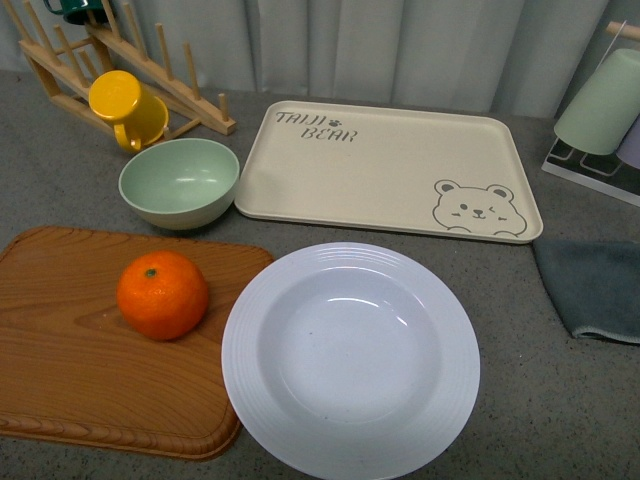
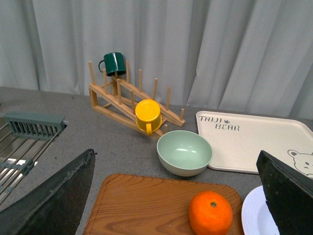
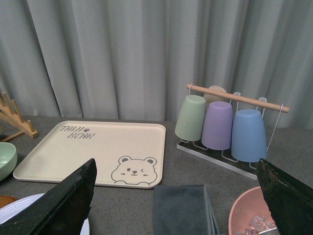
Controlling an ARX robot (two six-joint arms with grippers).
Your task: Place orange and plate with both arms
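The orange (image 1: pixel 162 294) rests on a wooden cutting board (image 1: pixel 80 385) at the front left. Just right of the board, the empty white plate (image 1: pixel 350 352) lies flat on the grey counter, its rim close to the board's edge. Neither arm shows in the front view. In the left wrist view my left gripper (image 2: pixel 175 153) hangs open, above and back from the orange (image 2: pixel 211 213), with the plate (image 2: pixel 252 219) near its right finger. My right gripper (image 3: pixel 176 161) is open over a folded grey cloth (image 3: pixel 178 210); only a sliver of the plate (image 3: pixel 14 208) shows there.
Behind the board sit a pale green bowl (image 1: pixel 180 182) and a yellow mug (image 1: pixel 126 106) on a wooden rack (image 1: pixel 190 100). A cream bear tray (image 1: pixel 390 170) lies behind the plate. At the right are the cloth (image 1: pixel 595 285), a cup rack (image 3: pixel 222 125) and a pink bowl (image 3: pixel 252 215).
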